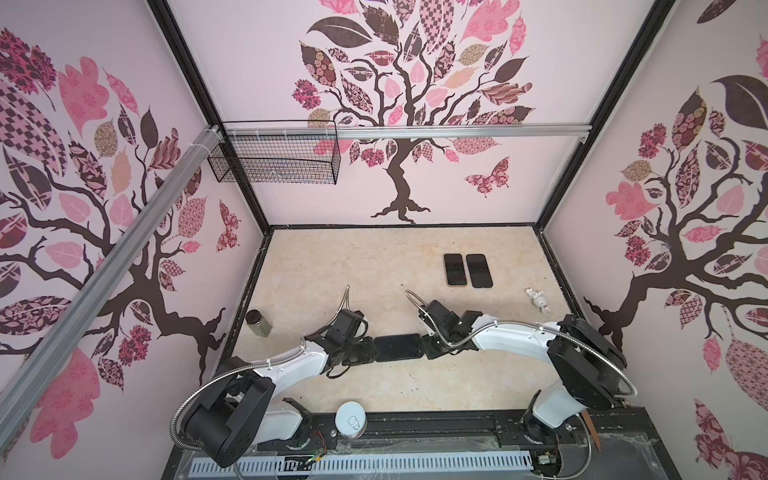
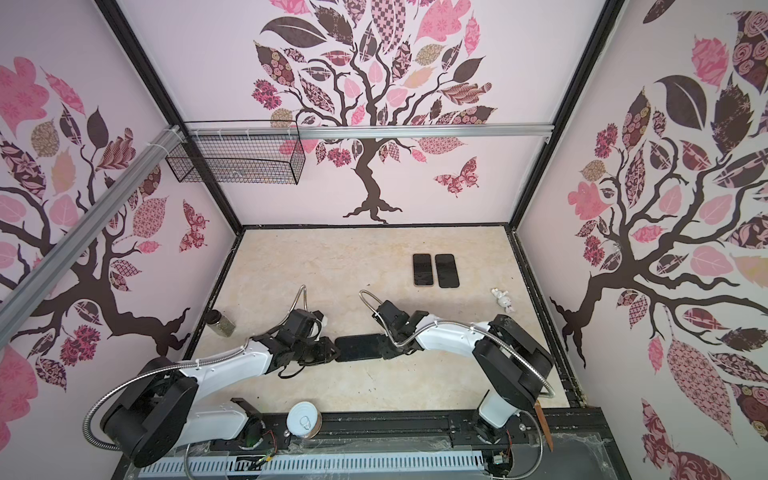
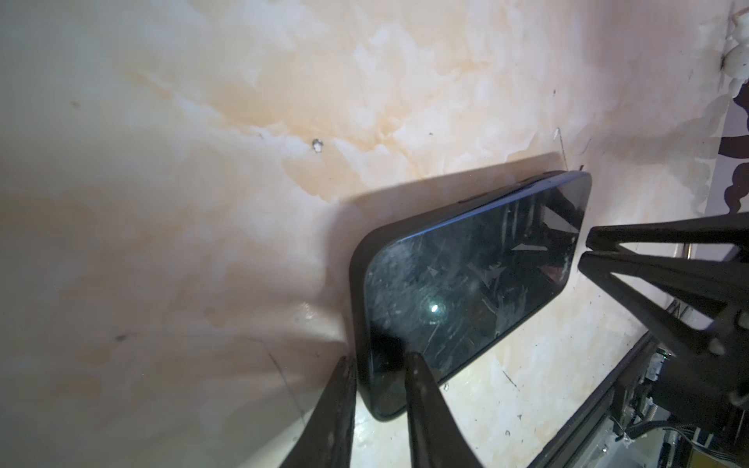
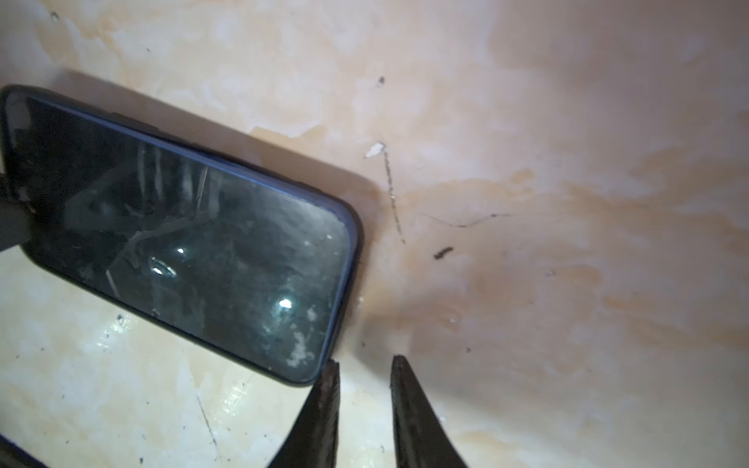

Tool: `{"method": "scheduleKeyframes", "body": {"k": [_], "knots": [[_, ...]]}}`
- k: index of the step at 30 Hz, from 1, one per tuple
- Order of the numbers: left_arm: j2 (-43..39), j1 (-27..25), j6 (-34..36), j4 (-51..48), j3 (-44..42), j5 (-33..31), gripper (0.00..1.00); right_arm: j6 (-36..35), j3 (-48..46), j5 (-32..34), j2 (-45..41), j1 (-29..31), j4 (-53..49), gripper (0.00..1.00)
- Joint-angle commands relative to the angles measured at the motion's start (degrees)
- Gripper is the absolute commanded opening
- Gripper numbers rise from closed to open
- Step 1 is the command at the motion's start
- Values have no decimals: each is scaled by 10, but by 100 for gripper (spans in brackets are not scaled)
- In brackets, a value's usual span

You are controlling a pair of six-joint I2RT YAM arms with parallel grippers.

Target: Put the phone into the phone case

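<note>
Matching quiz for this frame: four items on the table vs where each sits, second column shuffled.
Things:
1. cased phone
2. tin can
3. jar
4. white toy

Places:
A. near edge, pull-tab up
B. right side
C. left edge
D. middle, lying flat, screen up

Pairs: 1-D, 2-A, 3-C, 4-B

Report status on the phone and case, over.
Left gripper straddles one end of the phone, grip unclear. Right gripper open, empty, beside opposite end. Phone seated in dark case, screen up, on table. Two other phones well back.
</note>
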Motion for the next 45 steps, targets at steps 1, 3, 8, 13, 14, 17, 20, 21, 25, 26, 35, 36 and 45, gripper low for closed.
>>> {"method": "scheduleKeyframes", "body": {"k": [1, 3, 8, 13, 14, 17, 20, 21, 25, 26, 35, 36, 45], "knots": [[-15, 0, 10, -2, 15, -8, 30, -18, 2, -58, -42, -24, 13, 27], [-16, 2, 12, -10, 24, -9, 33, -24, -2, -72, -50, -36, 21, 26], [-12, 13, 21, -25, 47, -13, 37, -27, -20, -130, -53, -65, 73, 26], [1, 32, 31, -26, 60, -10, 37, -23, -21, -161, -25, -72, 105, 27], [5, 36, 34, -26, 63, -6, 36, -22, -20, -162, -18, -72, 109, 27], [16, 43, 42, -26, 70, 1, 32, -20, -16, -160, 0, -74, 117, 26], [26, 46, 49, -26, 76, 6, 28, -20, -15, -155, 9, -74, 122, 24], [30, 47, 49, -27, 76, 8, 27, -21, -14, -154, 13, -74, 122, 24], [41, 47, 49, -22, 75, 14, 25, -23, -15, -154, 22, -76, 127, 23], [42, 47, 49, -21, 74, 15, 25, -23, -15, -154, 25, -77, 128, 22], [55, 47, 48, -11, 71, 20, 18, -23, -16, -172, 51, -78, 144, 16], [56, 47, 47, -8, 70, 21, 18, -23, -17, -173, 53, -78, 145, 16], [70, 47, 42, 6, 64, 28, 13, -27, -15, -153, 76, -78, 139, 16]]}}
